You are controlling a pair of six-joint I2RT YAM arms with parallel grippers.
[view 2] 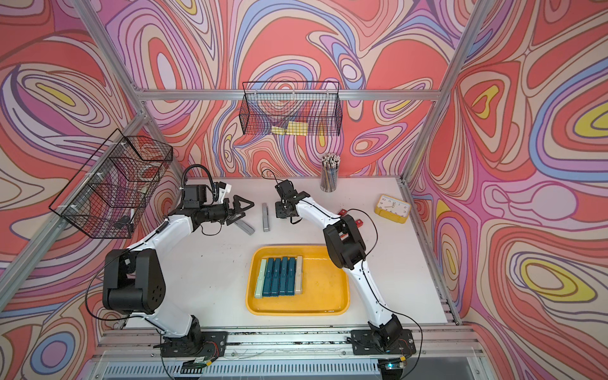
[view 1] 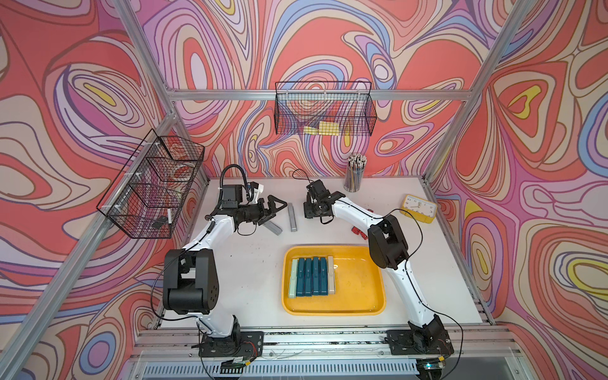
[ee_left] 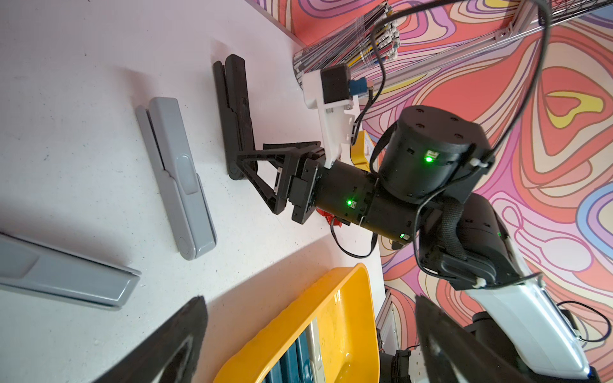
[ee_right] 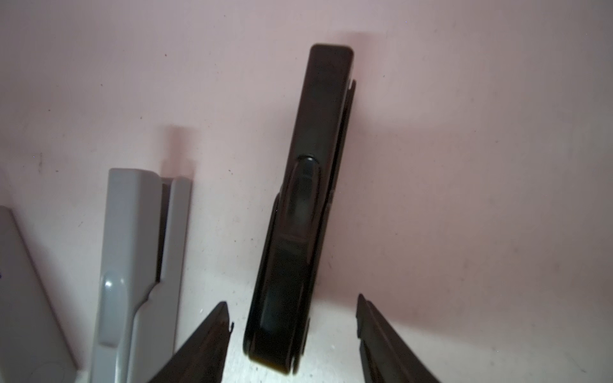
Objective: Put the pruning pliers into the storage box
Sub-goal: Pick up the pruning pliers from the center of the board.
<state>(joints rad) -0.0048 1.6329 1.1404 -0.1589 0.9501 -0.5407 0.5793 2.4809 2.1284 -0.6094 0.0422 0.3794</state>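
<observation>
The yellow storage box [view 1: 362, 286] sits at the table's front and holds a row of pruning pliers [view 1: 312, 276], pale green, teal and beige. Two grey pruning pliers [view 1: 292, 217] [view 1: 273, 227] lie behind it. My left gripper [view 1: 275, 213] hovers open over them with nothing in it; in the left wrist view its fingers [ee_left: 185, 328] frame the box rim [ee_left: 298, 318]. My right gripper [ee_right: 292, 301] points down, open, straddling the near end of black pliers [ee_right: 308, 205] lying on the table, with a gap on each side. Red pliers [view 1: 358, 233] lie partly hidden under the right arm.
A yellow clock [view 1: 418, 208] stands at the right edge and a cup of pencils [view 1: 354, 174] at the back. Black wire baskets hang on the back wall [view 1: 324, 108] and the left wall [view 1: 151, 190].
</observation>
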